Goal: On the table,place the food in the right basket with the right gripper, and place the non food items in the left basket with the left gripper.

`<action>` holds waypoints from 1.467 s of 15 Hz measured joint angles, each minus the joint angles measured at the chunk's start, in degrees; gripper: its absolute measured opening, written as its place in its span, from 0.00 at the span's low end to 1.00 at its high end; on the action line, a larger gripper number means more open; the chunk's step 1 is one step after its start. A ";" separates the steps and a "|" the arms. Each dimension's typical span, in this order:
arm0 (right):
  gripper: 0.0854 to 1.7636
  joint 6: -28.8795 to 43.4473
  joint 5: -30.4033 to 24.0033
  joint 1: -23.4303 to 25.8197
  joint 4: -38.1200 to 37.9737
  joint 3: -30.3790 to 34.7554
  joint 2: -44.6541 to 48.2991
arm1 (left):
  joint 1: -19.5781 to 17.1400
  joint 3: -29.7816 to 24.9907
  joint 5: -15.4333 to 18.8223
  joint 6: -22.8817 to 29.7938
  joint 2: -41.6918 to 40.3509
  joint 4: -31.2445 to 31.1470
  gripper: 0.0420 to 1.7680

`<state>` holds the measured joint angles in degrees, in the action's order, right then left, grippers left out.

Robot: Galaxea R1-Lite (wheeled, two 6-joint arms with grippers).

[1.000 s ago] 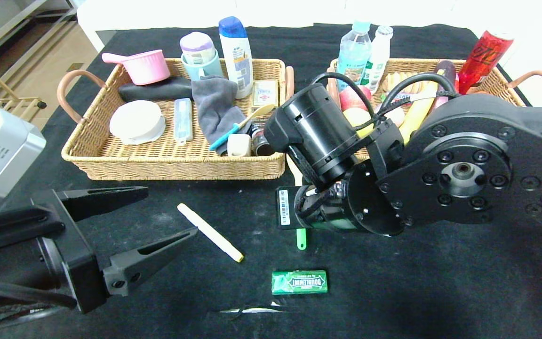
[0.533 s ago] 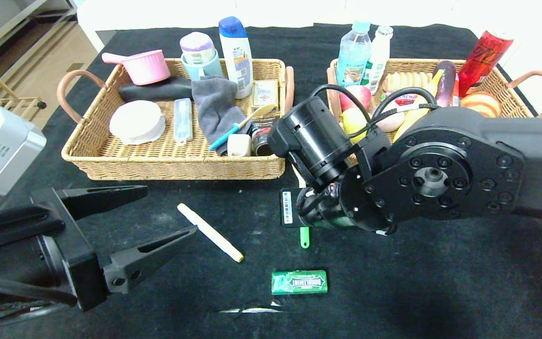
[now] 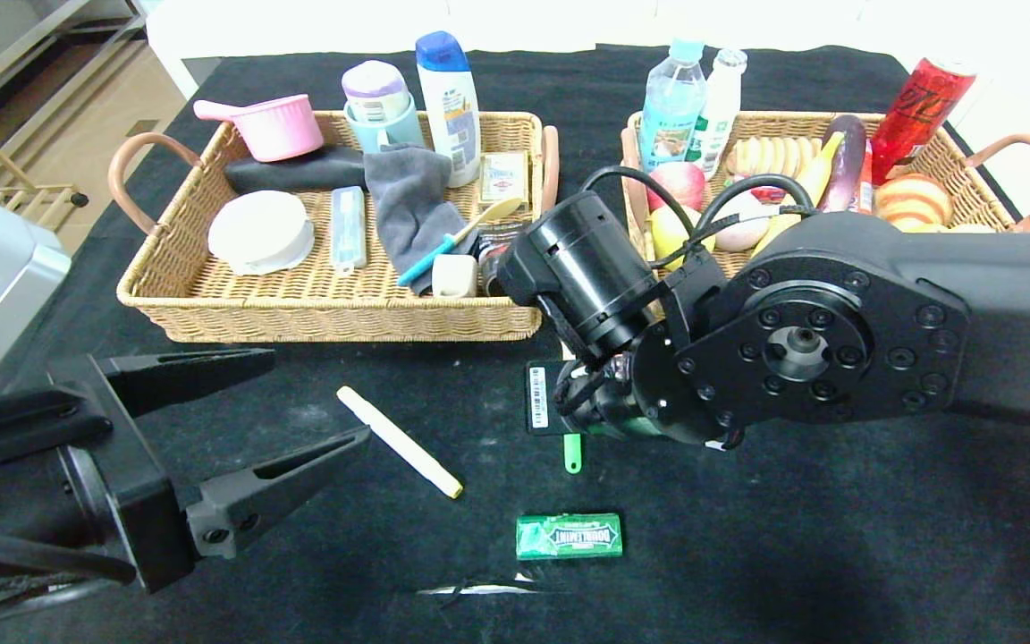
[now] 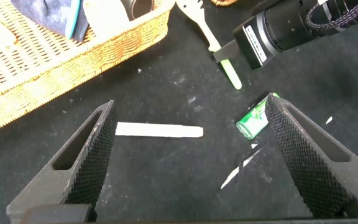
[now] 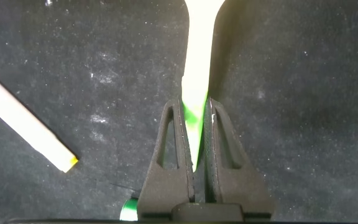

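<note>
My right gripper [image 5: 194,109] is shut on the handle of a cream utensil with a green end [image 5: 199,37], low over the black table in front of the gap between the baskets. In the head view its fingers are hidden under the wrist; only the green tip [image 3: 573,453] sticks out. My left gripper [image 3: 318,398] is open and empty above the near left of the table. Between its fingers in the left wrist view [image 4: 190,106] lie a white stick [image 4: 159,130] and a green gum pack [image 4: 253,121]. The stick [image 3: 401,441] and gum pack [image 3: 569,536] lie loose on the table.
The left wicker basket [image 3: 336,313] holds a grey cloth, pink pot, bottles and other items. The right wicker basket [image 3: 971,179] holds fruit, bread and drinks. A thin clear wrapper strip [image 3: 488,588] lies near the table's front edge.
My right arm has swung lower and to the left, uncovering more of the right basket; the green tip has barely moved. My left gripper has barely moved.
</note>
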<state>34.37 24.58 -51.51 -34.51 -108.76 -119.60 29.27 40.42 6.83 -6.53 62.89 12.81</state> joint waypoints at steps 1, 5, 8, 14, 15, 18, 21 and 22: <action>0.14 -0.02 0.33 -0.01 -0.02 -0.02 0.00 | 0.00 0.00 0.00 -0.02 -0.02 0.00 0.97; 0.47 -0.16 1.46 -0.28 -0.16 -0.06 0.15 | 0.05 0.00 0.00 -0.02 -0.33 0.00 0.97; 0.63 -1.54 1.41 -0.69 -0.51 0.11 1.71 | 0.02 0.00 -0.09 -0.02 -0.71 0.00 0.97; 0.81 -15.49 -3.69 -0.39 2.21 10.95 9.98 | -0.11 0.30 -0.09 0.00 -1.23 -0.05 0.97; 0.83 -19.96 -6.28 0.10 4.47 13.78 11.84 | -0.15 0.34 -0.11 0.04 -1.29 -0.09 0.97; 0.87 -34.27 -16.07 2.76 9.68 22.27 17.46 | -0.44 0.54 -0.11 0.04 -1.49 -0.09 0.97; 0.90 -43.75 -19.50 4.27 10.46 28.22 20.87 | -0.85 0.83 -0.11 0.06 -1.65 -0.09 0.97; 0.91 -46.18 -19.81 4.33 10.56 29.20 21.46 | -1.05 0.94 -0.09 0.06 -1.68 -0.09 0.97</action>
<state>-11.81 4.77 -47.18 -23.95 -79.57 -98.15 28.22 41.36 6.74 -6.47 61.21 12.73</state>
